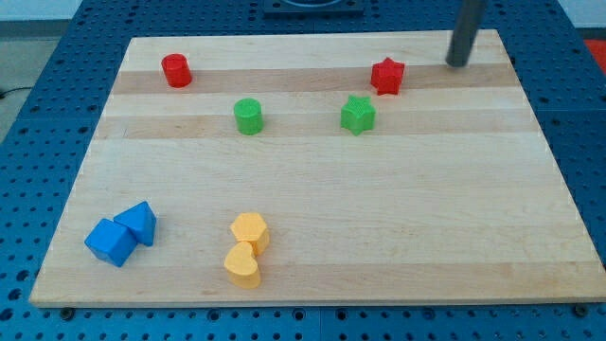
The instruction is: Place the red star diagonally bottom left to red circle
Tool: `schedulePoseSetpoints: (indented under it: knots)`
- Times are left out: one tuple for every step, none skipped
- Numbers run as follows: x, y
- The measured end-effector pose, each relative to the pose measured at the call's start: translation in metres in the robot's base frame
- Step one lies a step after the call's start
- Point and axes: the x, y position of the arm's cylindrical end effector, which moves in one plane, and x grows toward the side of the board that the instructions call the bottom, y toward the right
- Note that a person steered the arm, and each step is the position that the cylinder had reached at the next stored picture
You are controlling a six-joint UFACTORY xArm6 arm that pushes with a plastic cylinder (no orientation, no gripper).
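Observation:
The red star (387,77) lies near the view's top, right of centre. The red circle (176,70), a short cylinder, stands at the top left of the wooden board (312,218). My tip (458,63) rests on the board at the top right, a short way right of the red star and slightly above it, not touching it.
A green cylinder (248,116) and a green star (357,115) lie below the red blocks. A blue cube (110,242) and a blue triangular block (140,222) touch at the bottom left. Two yellow blocks, a hexagon (250,231) and a heart (242,265), sit at the bottom centre.

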Motion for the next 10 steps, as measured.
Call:
schedulePoseSetpoints:
  knots:
    - [0.028,-0.035]
    - [-0.008,-0.088]
    - [0.005,-0.127]
    - [0.013,-0.030]
    - [0.035,-0.047]
    - [0.018,-0.122]
    - [0.009,-0.174]
    - [0.009,-0.117]
    - [0.035,-0.092]
    - [0.034,-0.152]
